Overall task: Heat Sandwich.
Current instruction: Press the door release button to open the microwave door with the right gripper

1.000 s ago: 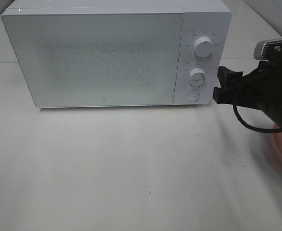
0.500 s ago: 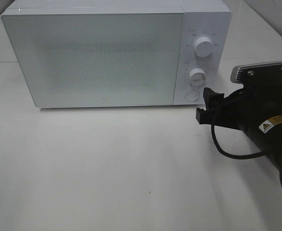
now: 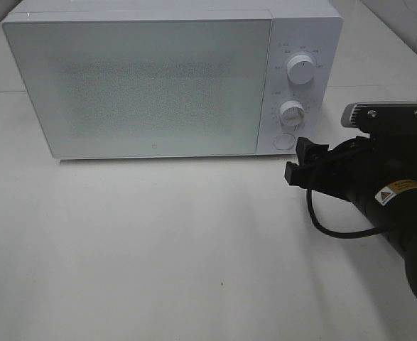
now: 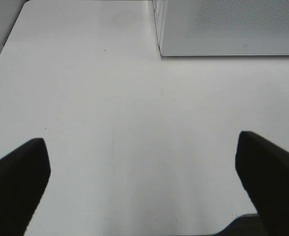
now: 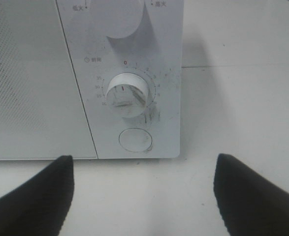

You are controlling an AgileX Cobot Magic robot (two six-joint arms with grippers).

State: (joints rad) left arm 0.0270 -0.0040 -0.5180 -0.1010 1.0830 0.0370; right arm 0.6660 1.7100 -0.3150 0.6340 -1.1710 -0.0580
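Before the shut microwave's (image 3: 144,85) round button (image 5: 135,139), the right gripper (image 3: 298,159) hangs spread wide and empty, near the panel but apart from it. Over the table (image 4: 110,98) by the microwave's corner, the left gripper (image 4: 144,187) gapes wide too, holding nothing. No view shows the sandwich.

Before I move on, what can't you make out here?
- Sandwich: in no view; the right arm covers part of the table in the high view.
- Microwave inside: hidden behind its shut door.
- Upper dial: cut off by the right wrist view's edge; its labels too small in the high view.
- Left gripper: only fingertips, left wrist view.
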